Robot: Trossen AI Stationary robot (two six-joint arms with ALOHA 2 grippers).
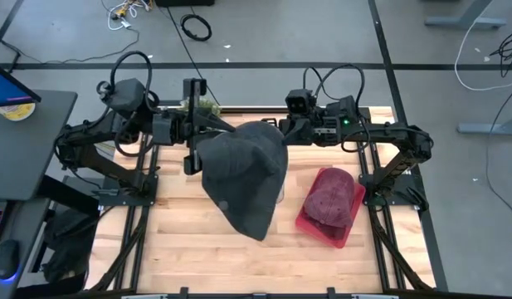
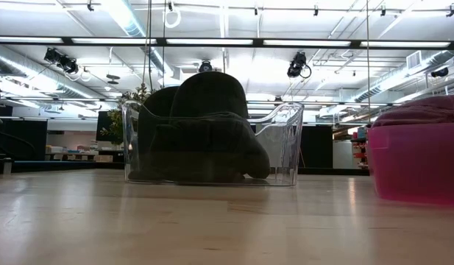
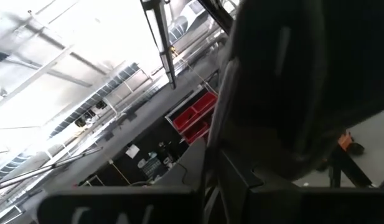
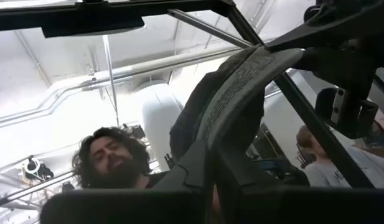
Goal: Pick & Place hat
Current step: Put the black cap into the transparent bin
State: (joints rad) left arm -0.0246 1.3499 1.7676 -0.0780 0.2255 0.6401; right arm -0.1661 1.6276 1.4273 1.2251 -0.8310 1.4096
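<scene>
A dark grey hat [image 1: 243, 178] hangs high above the middle of the table, stretched between my two grippers. My left gripper [image 1: 196, 141] is shut on its left edge, and my right gripper [image 1: 280, 131] is shut on its far right edge. In the right wrist view the hat's stitched brim [image 4: 235, 93] curves up from between the fingers. In the left wrist view the hat [image 3: 291, 81] fills the side close to the fingers. Below it stands a clear bin [image 2: 212, 147] with dark hats inside. My left gripper holds the hat by its left edge [image 1: 204, 148], coming level from the table's left; the hat itself hides the fingertips. The hat is lifted clear and hangs below the hold. My right gripper pinches the stitched brim edge [image 4: 207, 155] between its two fingers, coming from the table's right and slanting upward. The brim arches away from the fingers and the crown hangs toward the table's near side.
A red bin [image 1: 318, 228] with a maroon hat [image 1: 332, 198] in it stands right of centre, shown also as the red bin [image 2: 418, 162] in the low view. Bare wood lies at the table's near side. People [image 4: 114, 162] stand beyond the table.
</scene>
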